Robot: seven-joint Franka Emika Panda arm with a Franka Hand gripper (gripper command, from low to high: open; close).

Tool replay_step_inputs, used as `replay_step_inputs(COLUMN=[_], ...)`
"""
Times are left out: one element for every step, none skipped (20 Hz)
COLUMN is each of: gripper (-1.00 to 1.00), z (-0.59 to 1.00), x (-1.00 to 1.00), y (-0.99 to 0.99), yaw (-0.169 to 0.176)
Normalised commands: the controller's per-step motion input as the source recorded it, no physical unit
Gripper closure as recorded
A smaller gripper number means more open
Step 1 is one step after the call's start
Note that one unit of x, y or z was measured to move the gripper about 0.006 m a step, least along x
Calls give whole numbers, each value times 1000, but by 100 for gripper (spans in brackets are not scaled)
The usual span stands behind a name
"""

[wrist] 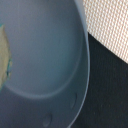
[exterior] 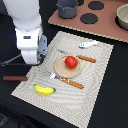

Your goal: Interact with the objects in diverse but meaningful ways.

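The grey frying pan [wrist: 45,55] fills the wrist view from very close, showing its curved wall and rim. In the exterior view only a thin grey edge of the pan [exterior: 10,61] shows beside my gripper [exterior: 27,61], off the mat's left edge. My fingers are hidden in both views. A brown handle [exterior: 15,78] lies on the dark table below the gripper. On the woven mat [exterior: 95,80], a red tomato [exterior: 71,62] sits on a round wooden plate [exterior: 60,69]. A yellow banana [exterior: 44,90] lies at the mat's near corner and a white fish [exterior: 87,44] at its far edge.
A fork [exterior: 64,79] and a knife [exterior: 86,58], both orange-handled, lie beside the plate. A brown toy stove [exterior: 107,22] with black burners stands at the back, carrying a grey pot [exterior: 66,7] and a bowl [exterior: 122,17].
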Motion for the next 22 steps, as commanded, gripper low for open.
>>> replay_step_inputs(gripper=[-100, -100, -100, -100, -100, -100, -100, -100, -100, -100, -100, 100, 100, 100, 100, 100, 100, 100, 100, 100, 100, 100], z=[-280, -246, -229, -229, -206, -177, -177, -163, -151, -149, -149, -166, -169, -169, -157, -163, -174, -177, -177, -189, -200, -206], x=[-83, -54, -37, -51, -40, -31, -43, -31, -26, -6, -9, -43, -54, -49, -54, -63, -60, -60, -74, -91, -91, -91], y=[0, 0, 0, 0, 0, 0, 0, 0, 0, 0, 0, 0, 0, 0, 0, 0, 0, 0, 0, 0, 0, 0], yaw=[3, 1, 2, 1, 0, 0, 0, 0, 0, 2, 3, 2, 1, 3, 5, 5, 7, 7, 6, 7, 9, 10])
